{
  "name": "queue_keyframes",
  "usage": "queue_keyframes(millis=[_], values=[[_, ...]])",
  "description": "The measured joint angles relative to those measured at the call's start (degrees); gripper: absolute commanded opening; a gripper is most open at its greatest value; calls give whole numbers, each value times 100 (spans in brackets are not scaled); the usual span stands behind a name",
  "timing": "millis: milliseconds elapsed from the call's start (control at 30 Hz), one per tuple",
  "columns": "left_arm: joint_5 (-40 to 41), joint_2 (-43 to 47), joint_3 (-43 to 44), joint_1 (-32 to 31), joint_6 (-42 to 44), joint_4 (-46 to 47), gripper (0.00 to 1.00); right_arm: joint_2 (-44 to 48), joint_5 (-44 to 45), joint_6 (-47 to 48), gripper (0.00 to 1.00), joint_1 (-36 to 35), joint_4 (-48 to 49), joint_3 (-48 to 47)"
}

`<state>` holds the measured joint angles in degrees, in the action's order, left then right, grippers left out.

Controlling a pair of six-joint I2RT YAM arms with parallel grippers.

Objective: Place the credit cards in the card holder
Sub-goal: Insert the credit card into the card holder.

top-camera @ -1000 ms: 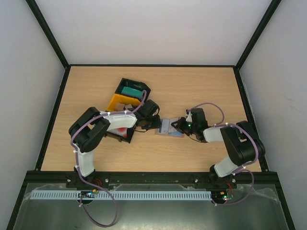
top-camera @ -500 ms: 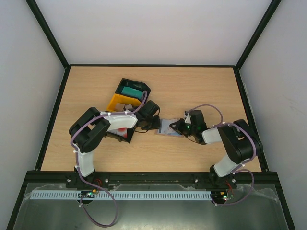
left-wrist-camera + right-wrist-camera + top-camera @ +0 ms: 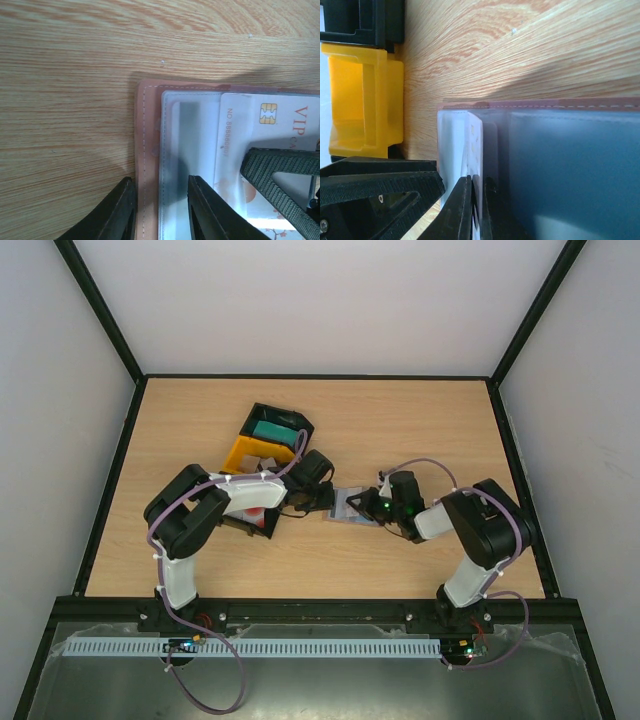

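Observation:
The card holder [image 3: 345,504] lies open on the table between my two grippers. Its brown stitched edge [image 3: 148,130] and clear plastic sleeves show in the left wrist view. My left gripper [image 3: 161,185] stands over that edge with its jaws apart, one finger on the wood side and one over the sleeve. My right gripper [image 3: 477,182] is shut on a white credit card [image 3: 250,130] with a gold chip and red VIP lettering. The card lies partly over the sleeve [image 3: 570,165]; whether it is inside a slot I cannot tell.
A yellow tray [image 3: 250,452] and a black tray [image 3: 290,420] holding a teal card [image 3: 270,430] stand behind the left arm. Another black tray with something red [image 3: 255,512] lies under that arm. The yellow tray [image 3: 360,100] is close to the holder's left side.
My right gripper has moved left with the card, further over the holder. The left gripper's jaws have narrowed a little; its arm has stayed in place.

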<state>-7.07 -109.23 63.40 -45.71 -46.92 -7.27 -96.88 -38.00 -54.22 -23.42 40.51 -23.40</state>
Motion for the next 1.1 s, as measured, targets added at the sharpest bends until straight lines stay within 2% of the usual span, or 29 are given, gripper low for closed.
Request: queue_keyframes(millis=[67,233,367,533,833,1000,1100], values=[[4,0,0,0,2,0,31,-68,-7,-50,11,-20,68,0],[13,0,0,0,0,-4,30,-50,-15,-184,38,-61,188,-4],[15,0,0,0,0,-4,30,225,179,-162,50,-101,-50,-7],[-17,0,0,-2,0,-2,29,455,389,-146,54,-142,-376,-11],[-149,-2,-46,2,-52,98,29,413,549,-254,49,-323,-315,-11],[-146,26,-129,4,-125,205,27,457,577,-284,58,-332,-367,-26],[-170,39,-190,4,-157,310,27,678,717,-254,62,-376,-732,-66]])
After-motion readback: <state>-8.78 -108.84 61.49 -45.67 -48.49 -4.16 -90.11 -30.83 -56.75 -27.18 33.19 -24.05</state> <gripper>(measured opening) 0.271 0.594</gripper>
